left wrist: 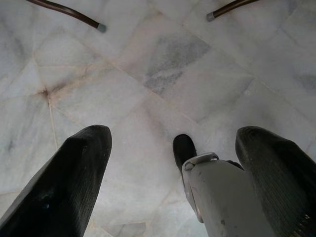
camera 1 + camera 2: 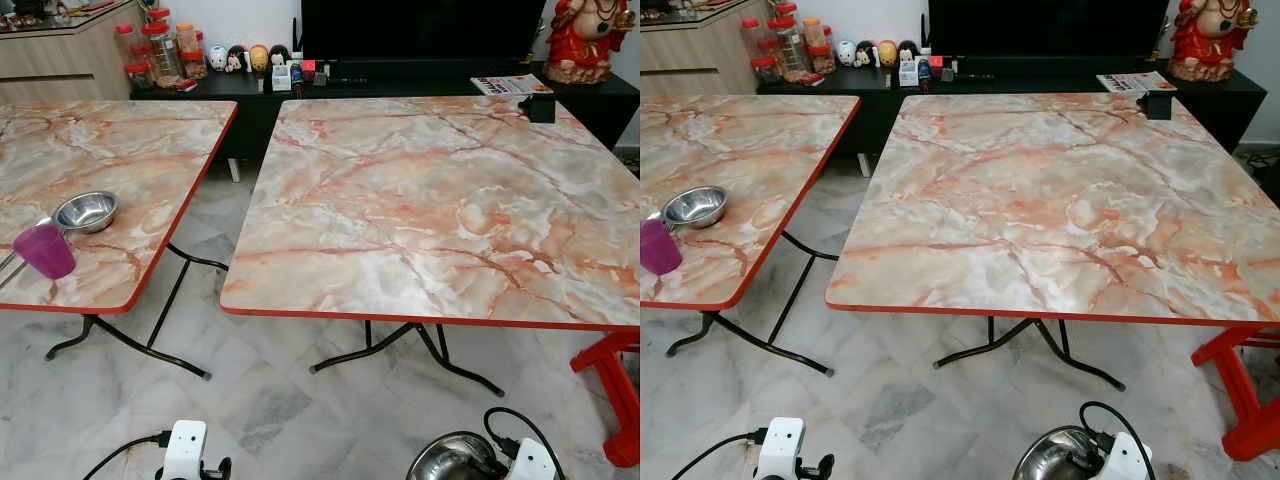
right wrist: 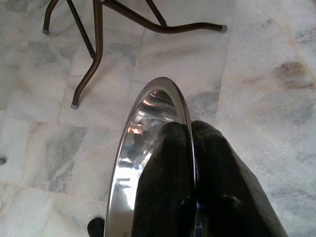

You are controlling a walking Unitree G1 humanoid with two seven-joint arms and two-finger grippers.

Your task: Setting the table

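Note:
A marble-patterned table (image 2: 440, 200) with a red edge stands straight ahead, its top bare. To its left is a second such table (image 2: 100, 160) carrying a steel bowl (image 2: 85, 211) and a purple cup (image 2: 43, 250). My right gripper (image 3: 191, 148) hangs low in front of the near table, shut on the rim of another steel bowl (image 3: 143, 143), also seen at the bottom of the head views as the held bowl (image 2: 450, 458). My left gripper (image 1: 173, 163) hangs low over the floor, open and empty, its wrist (image 2: 185, 450) at the bottom left.
A black TV cabinet (image 2: 420, 85) behind the tables holds jars (image 2: 160, 45), small figurines and a red statue (image 2: 585, 40). A red stool (image 2: 610, 385) stands at the right. Folding table legs (image 2: 410, 350) spread over the marble floor between the tables.

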